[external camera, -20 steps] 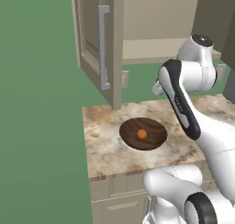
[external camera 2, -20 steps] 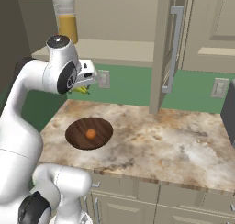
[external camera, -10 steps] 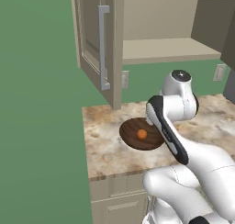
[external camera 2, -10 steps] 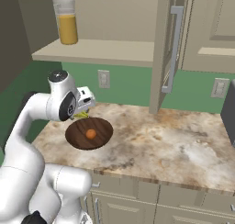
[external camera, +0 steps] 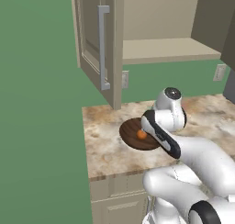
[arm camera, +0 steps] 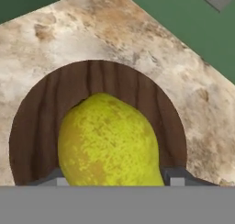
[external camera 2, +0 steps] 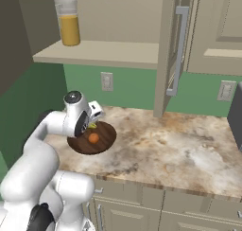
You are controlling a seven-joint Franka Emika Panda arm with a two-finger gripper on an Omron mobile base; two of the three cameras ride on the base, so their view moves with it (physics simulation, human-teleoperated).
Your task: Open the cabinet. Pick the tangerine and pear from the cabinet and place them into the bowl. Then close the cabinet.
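Note:
The pear is yellow-green and sits between my gripper's two finger tips, which are shut on it just above the bowl. The bowl is dark brown wood and stands on the counter. The tangerine lies in it, as the left base view also shows. My gripper hangs over the bowl's back rim. A sliver of the pear shows under the hand. The cabinet stands open, with one door swung out and a glass of orange juice on the shelf.
A glass of orange juice stands on the cabinet shelf. The handled open door hangs over the marbled counter, to the right of the bowl. The other door juts out at the left. Wall outlets are on the green backsplash.
The arm has come down from shelf height to just above the bowl, carrying the pear. The tangerine and the bowl have not moved.

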